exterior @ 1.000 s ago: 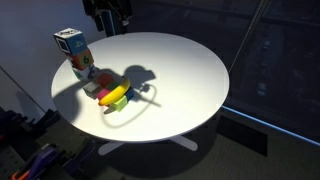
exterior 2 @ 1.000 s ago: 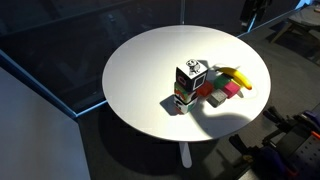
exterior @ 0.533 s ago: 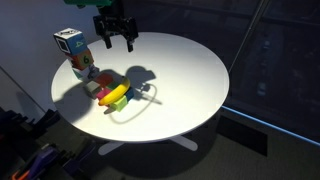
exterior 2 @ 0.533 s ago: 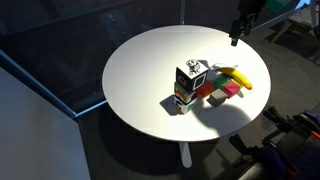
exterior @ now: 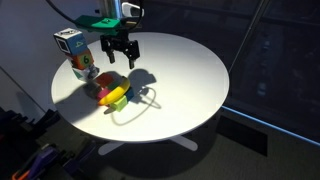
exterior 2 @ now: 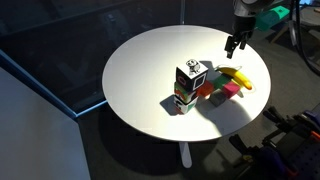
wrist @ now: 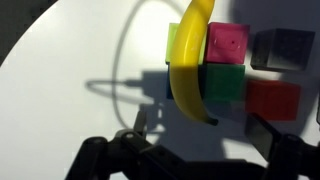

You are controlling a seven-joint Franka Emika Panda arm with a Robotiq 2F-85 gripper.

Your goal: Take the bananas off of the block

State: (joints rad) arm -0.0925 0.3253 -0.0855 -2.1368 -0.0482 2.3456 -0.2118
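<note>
Gripper (exterior: 120,55) hovers above the banana (exterior: 116,96), fingers spread wide, nothing between them. In the wrist view the two fingers sit at the bottom corners with the gripper's centre (wrist: 190,152) short of the fruit, so it looks like the approach, with the grasp not yet made.

The banana lies across the top of a cluster of coloured blocks (wrist: 228,60), the curved yellow body running between a pink block and a green one. In both exterior views it rests on that cluster, close to the tall stack of picture blocks (exterior: 72,50).

To do this well, I'd centre over the middle of the curve and turn the wrist so the fingers close across the narrow width, not along the length. Come straight down, but stop before the fingertips hit the block tops. The plastic looks smooth and rounded, so a pinch near either tip could squirt it out. Lift straight up first, so the blocks underneath aren't dragged along.

Room to move: the stack (exterior 2: 190,78) stands just beside the blocks (exterior 2: 222,90) and looks easy to topple, so keep away from that side. The cluster sits near the rim of the round table (exterior 2: 140,60). The widest bare surface lies across the table (exterior: 195,70), away from the stack, a fair spot for setting down.
</note>
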